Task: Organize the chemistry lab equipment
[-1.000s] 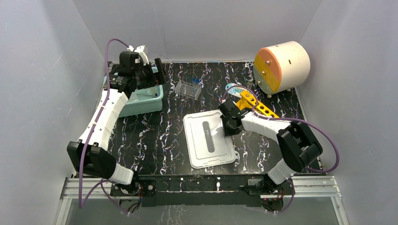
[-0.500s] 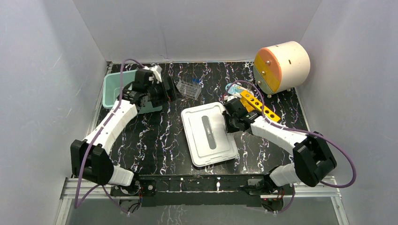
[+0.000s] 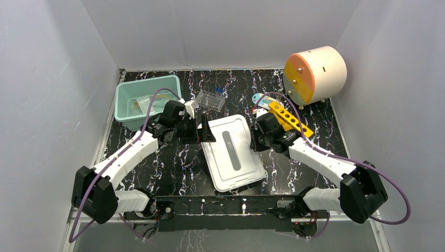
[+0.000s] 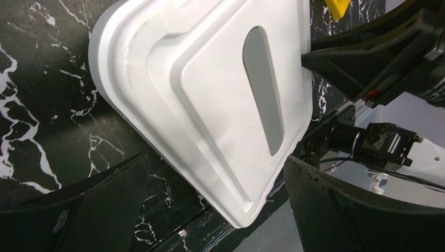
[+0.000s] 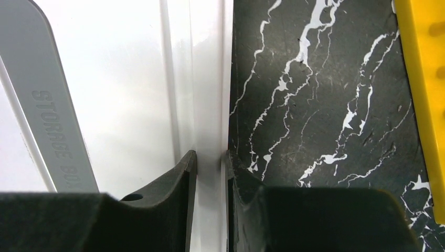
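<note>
The white storage-box lid is tilted mid-table, its right side raised. My right gripper is shut on the lid's right rim, one finger on top and one outside the edge. My left gripper hovers wide open over the lid's left edge; the lid fills the left wrist view between the spread fingers, which do not touch it. A clear tube rack with blue-capped tubes stands behind it. The yellow rack lies to the right. The teal bin holds tan tubing and clear pieces.
The big cream drum with an orange face sits at the back right corner. A small blue-capped item lies beside the yellow rack's far end. White walls close in on three sides of the black marbled table.
My left arm swung from over the teal bin down and right to the lid's left edge, staying open. My right gripper kept its grip while the lid shifted and turned slightly.
</note>
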### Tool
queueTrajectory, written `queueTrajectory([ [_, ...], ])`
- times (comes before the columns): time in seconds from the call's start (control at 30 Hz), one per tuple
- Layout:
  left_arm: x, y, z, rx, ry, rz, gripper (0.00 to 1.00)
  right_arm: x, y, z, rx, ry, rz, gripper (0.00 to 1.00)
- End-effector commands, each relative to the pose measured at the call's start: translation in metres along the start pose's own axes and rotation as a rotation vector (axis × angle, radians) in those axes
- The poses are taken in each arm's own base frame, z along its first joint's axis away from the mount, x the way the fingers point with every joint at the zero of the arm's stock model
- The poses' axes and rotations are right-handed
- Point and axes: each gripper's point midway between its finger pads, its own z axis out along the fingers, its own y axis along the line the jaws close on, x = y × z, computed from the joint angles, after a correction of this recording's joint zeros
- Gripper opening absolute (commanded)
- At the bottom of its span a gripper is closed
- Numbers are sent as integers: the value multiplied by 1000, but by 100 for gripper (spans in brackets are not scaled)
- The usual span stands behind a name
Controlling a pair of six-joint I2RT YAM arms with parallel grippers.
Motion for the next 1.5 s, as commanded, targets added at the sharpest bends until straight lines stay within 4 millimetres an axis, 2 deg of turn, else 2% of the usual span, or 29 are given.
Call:
queueTrajectory([
  [0.0, 0, -3, -23, -13, -36, 84, 98, -23, 17, -10, -102, -108, -24, 5],
  [0.3, -1, 3, -35, -83, -62, 26, 98, -37, 32, -21, -180, -154, -56, 5],
  [0.5, -11, -22, -43, 34, -35, -54, 97, -45, 42, -26, -226, -172, -80, 5],
  [0.6, -21, -40, -53, 160, -41, -145, 86, -54, 44, -28, -233, -197, -81, 5],
  [0.7, -30, -56, -64, 267, -85, -202, 73, -76, 50, -32, -263, -255, -37, 5],
  [0.83, -35, -60, -66, 295, -107, -197, 61, -108, 66, -36, -323, -329, 10, 4],
  [0.9, -34, -61, -62, 311, -89, -202, 51, -118, 71, -38, -349, -352, 15, 4],
  [1.0, -36, -65, -62, 329, -78, -196, 31, -128, 75, -39, -365, -362, 12, 4],
  [1.17, -52, -68, -75, 323, -159, -159, 10, -138, 71, -41, -363, -381, 21, 8],
  [1.2, -60, -65, -79, 311, -190, -160, 2, -145, 69, -43, -350, -390, 41, 18],
  [1.23, -74, -59, -86, 288, -231, -176, 0, -154, 66, -47, -327, -403, 67, 41],
  [1.3, -110, -46, -100, 252, -315, -215, 0, -177, 62, -57, -286, -451, 96, 62],
  [1.33, -132, -38, -110, 235, -366, -240, 0, -188, 60, -62, -265, -467, 113, 67],
  [1.43, -187, -19, -127, 148, -482, -279, 0, -220, 54, -79, -217, -522, 156, 71],
  [1.47, -210, 2, -138, 108, -540, -347, 0, -231, 52, -85, -204, -554, 168, 71],
])
